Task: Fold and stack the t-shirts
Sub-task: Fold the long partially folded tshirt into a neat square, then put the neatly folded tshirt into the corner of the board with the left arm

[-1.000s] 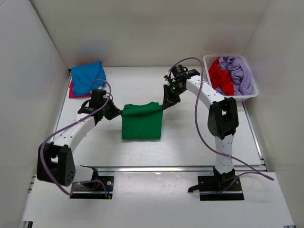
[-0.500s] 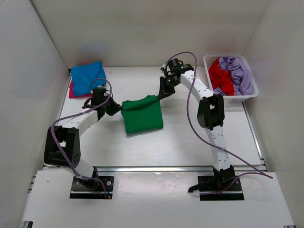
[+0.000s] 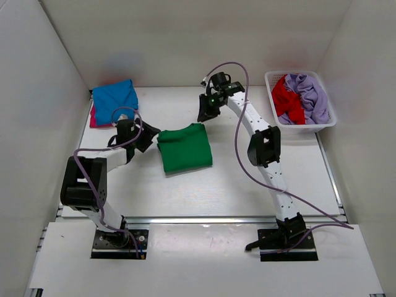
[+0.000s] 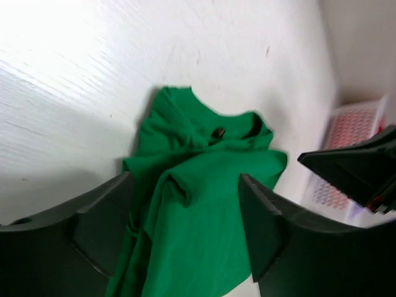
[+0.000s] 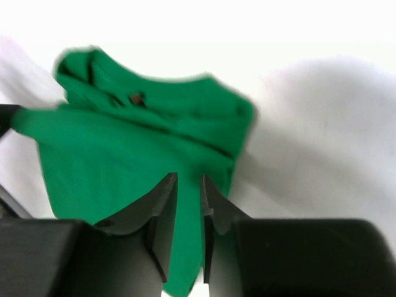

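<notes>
And here we are over the white table (image 3: 247,185): the green t-shirt (image 3: 184,148) lies flat in the middle, folded to a nearly square packet, collar edge toward 12 o'clock and the whole thing tilted a little. Nothing grips it. The left gripper (image 3: 146,138) sits just beside its 9 o'clock edge, jaws spread wide, and in the wrist view we see the cloth lying free between and beyond them. The right gripper (image 3: 205,112) hangs off the 1 o'clock corner, clear of the cloth, its fingers (image 5: 162,204) parted by only a slit and pinching nothing.

So where does it go? The stack, a blue t-shirt (image 3: 114,96) on a magenta-pink t-shirt (image 3: 94,119), waits at 10 o'clock from the green one, well apart from it. We reckon the left arm is the nearer to both, with the shirt at its 3 o'clock.

Over at 2 o'clock, the white basket (image 3: 307,127) holds a red t-shirt (image 3: 288,99) and a lilac t-shirt (image 3: 311,93), not yet folded.
</notes>
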Action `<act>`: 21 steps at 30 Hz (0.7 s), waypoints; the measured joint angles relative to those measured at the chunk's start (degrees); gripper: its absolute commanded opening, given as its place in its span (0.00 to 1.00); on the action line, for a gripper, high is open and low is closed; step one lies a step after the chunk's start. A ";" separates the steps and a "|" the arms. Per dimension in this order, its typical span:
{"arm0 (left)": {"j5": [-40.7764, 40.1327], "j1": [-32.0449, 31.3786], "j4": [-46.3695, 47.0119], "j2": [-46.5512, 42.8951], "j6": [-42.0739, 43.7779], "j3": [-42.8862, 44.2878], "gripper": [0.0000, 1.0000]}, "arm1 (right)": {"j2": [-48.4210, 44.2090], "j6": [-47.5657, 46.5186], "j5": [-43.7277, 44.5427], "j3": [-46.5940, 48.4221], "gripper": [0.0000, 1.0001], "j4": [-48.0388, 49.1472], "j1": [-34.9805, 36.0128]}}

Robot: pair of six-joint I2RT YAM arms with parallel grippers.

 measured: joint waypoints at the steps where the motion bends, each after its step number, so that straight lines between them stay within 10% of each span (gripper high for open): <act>1: 0.44 0.61 2.99 0.24 -1.25 -1.22 0.83 | 0.74 0.17 0.31 2.14 0.25 0.26 0.24; 11: 5.55 3.78 9.94 1.27 0.09 0.52 0.80 | 2.25 0.35 2.89 11.76 0.37 0.37 0.09; 21: 0.70 -3.43 -9.18 -1.07 12.33 1.36 0.85 | -5.16 -0.98 6.36 5.92 0.39 -4.55 -3.08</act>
